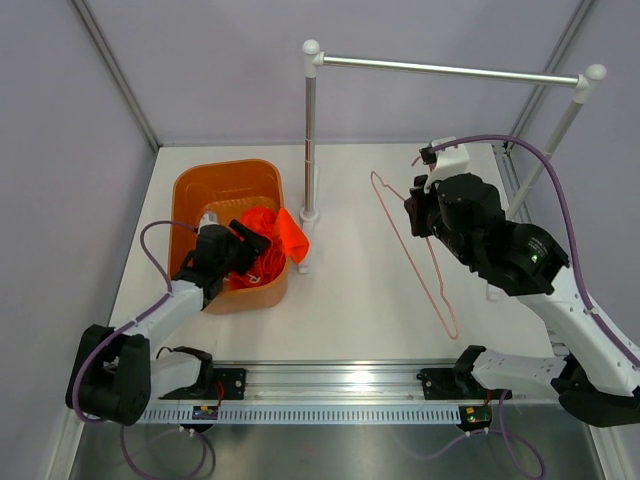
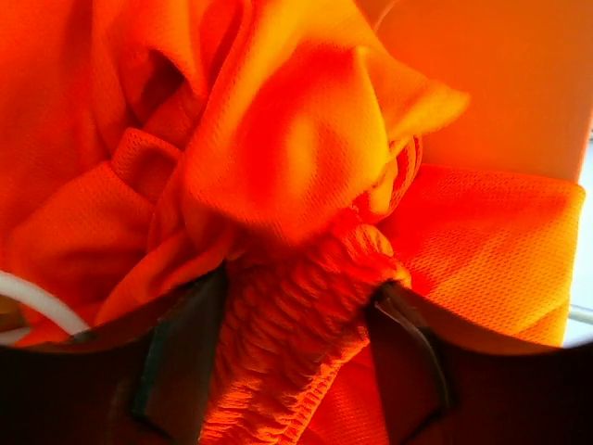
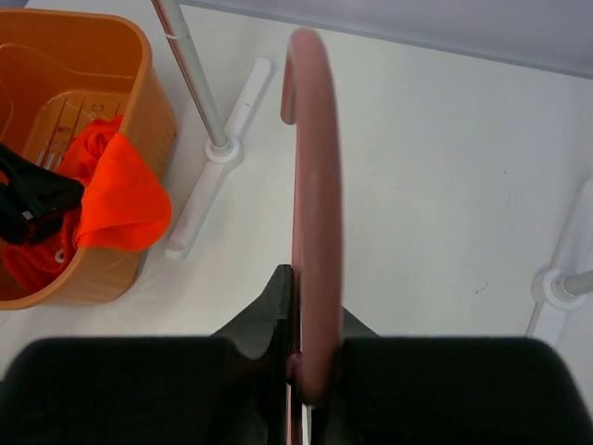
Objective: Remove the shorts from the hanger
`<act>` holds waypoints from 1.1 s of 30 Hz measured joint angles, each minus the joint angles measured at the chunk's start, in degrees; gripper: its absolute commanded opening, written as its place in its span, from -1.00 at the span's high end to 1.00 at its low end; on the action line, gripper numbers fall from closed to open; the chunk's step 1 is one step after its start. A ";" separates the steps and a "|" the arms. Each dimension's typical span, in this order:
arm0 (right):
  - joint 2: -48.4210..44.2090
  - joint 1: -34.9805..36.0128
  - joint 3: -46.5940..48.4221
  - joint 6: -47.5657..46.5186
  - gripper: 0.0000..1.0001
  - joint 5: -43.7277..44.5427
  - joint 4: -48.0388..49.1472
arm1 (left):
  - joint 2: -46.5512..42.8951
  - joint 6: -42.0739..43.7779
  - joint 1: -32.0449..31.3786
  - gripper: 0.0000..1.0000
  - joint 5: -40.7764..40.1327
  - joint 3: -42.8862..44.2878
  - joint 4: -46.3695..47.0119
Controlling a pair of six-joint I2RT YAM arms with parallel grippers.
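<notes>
- Left gripper (image 1: pixel 245 245), over the basket (image 1: pixel 225 172): the jaws stand partly apart, and the bunched waistband of the shorts (image 2: pixel 278 167) fills the gap, touching both fingers (image 2: pixel 181 362). You cannot tell whether they press it or merely flank it.
- Shorts: heaped in the basket directly below and ahead of this gripper, with one flap draped over the rim on the side away from the arm's base.
- Risk 1: if you lift while the ribbed band clings to a pad, the cloth rises with the gripper and may spill out or tug the light basket along.
- Risk 2: the overhanging flap could drag the rest over the rim if it is nudged.
- Risk 3: a white cord (image 2: pixel 32 301) curves beside the left-hand finger. You cannot tell whether it is drawstring or cable, and it could snag.
- Right gripper (image 3: pixel 301 366): clamped tight on the bare hanger (image 3: pixel 310 185), which carries no cloth and extends ahead of and behind the jaws.
- Risk 4: the thin wire may pivot in so narrow a grip. If you swing the arm, its long end may strike the table or the rail post (image 1: pixel 310 140) off to the gripper's left.
</notes>
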 measured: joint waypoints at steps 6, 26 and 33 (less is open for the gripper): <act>1.14 0.00 -0.22 -3.10 1.00 -3.17 2.32 | -0.35 -1.49 0.37 -0.98 4.42 -1.33 3.23; 14.99 -13.33 16.41 -8.31 1.00 -7.65 7.63 | -21.11 15.91 0.33 -0.98 -0.22 20.20 -21.38; 19.26 -19.43 24.55 -8.26 1.00 -10.84 8.20 | -25.11 19.41 0.33 -0.98 -0.50 20.44 -25.14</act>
